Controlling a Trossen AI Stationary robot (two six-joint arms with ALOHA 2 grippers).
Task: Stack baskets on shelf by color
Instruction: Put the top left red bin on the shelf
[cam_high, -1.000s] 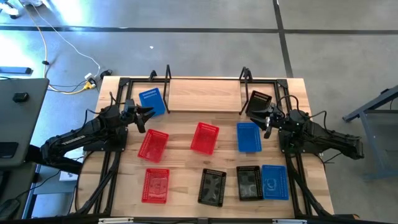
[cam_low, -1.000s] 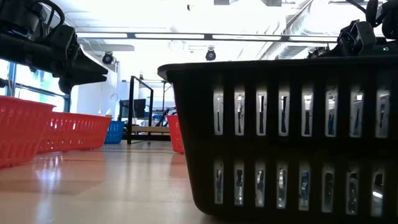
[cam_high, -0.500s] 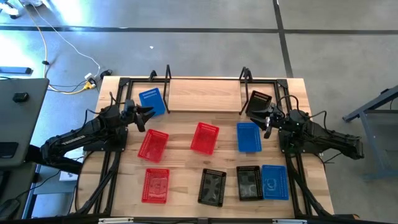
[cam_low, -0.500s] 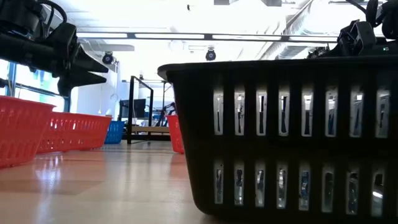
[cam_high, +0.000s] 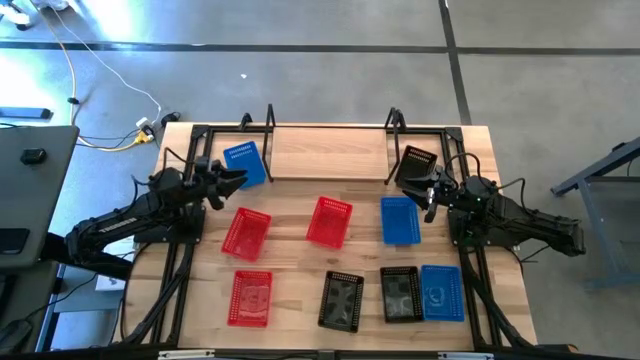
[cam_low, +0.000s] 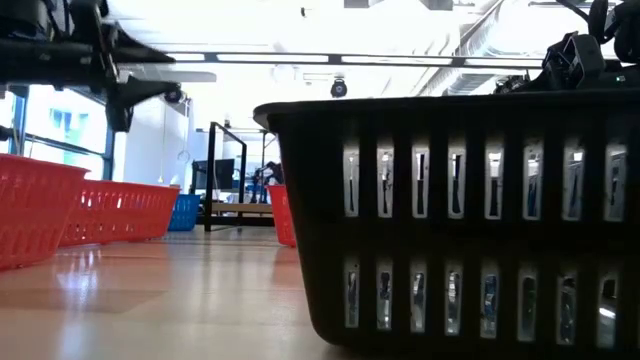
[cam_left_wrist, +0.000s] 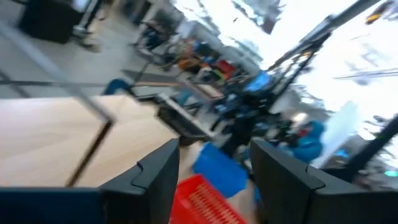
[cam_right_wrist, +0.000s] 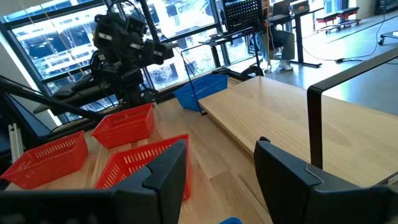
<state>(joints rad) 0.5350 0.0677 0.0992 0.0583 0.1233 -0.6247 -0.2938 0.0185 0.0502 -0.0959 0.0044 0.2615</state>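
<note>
In the high view the shelf runs along the table's far edge, a light board between black wire uprights. A blue basket sits at its left end and a black basket at its right end. My left gripper hovers open just near of that blue basket, above the table and touching nothing. My right gripper waits open between the black basket and another blue basket. Three red baskets, two black ones and two blue ones rest on the tabletop.
The low view is filled by a black basket close to the camera, with red baskets to its left. The right wrist view shows the shelf board and the left arm beyond the red baskets. Bare wood lies between the rows of baskets.
My left gripper has risen and drawn a little toward the table's far-left corner, staying open; its wrist view is blurred by the motion. No basket has moved.
</note>
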